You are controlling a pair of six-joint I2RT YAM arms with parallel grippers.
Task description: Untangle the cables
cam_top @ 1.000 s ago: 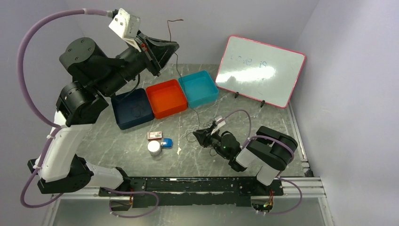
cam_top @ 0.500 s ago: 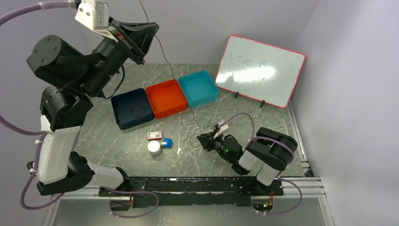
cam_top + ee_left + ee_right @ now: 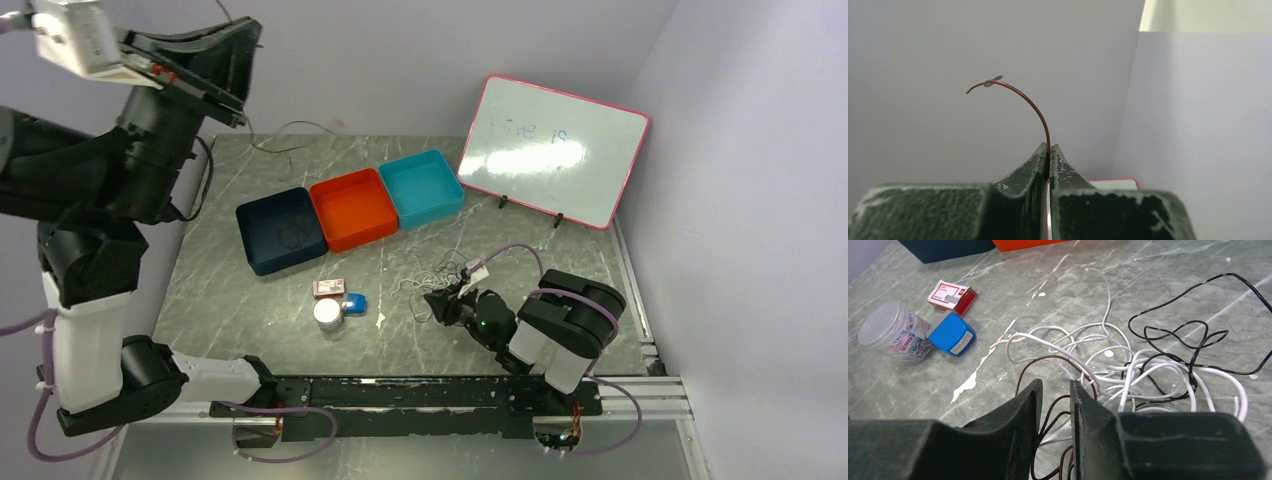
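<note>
The cables [image 3: 1128,365] lie in a loose tangle of white, black [image 3: 1193,335] and brown [image 3: 1048,360] loops on the marble table [image 3: 250,300], right of centre [image 3: 425,275]. My right gripper [image 3: 1054,385] sits low at the near edge of the tangle [image 3: 437,302]. Its jaws stand a little apart, with brown loops lying in the gap. My left gripper [image 3: 1049,148] is raised high at the far left [image 3: 243,40], shut on one thin brown cable [image 3: 1033,105] whose end curls up past the fingertips. A slack length of cable [image 3: 295,127] swings in the air below the left gripper.
Navy [image 3: 250,240], orange [image 3: 362,238] and teal [image 3: 440,212] bins stand in a row mid-table. A pink-framed whiteboard [image 3: 553,150] leans at the back right. A jar of paper clips [image 3: 890,330], a blue box [image 3: 952,334] and a red-and-white box [image 3: 952,296] sit left of the tangle.
My left arm has swung up and to the left with the brown cable in its jaws. The cable, taut towards the tangle before, now swings free in the air. The right gripper shifted slightly.
</note>
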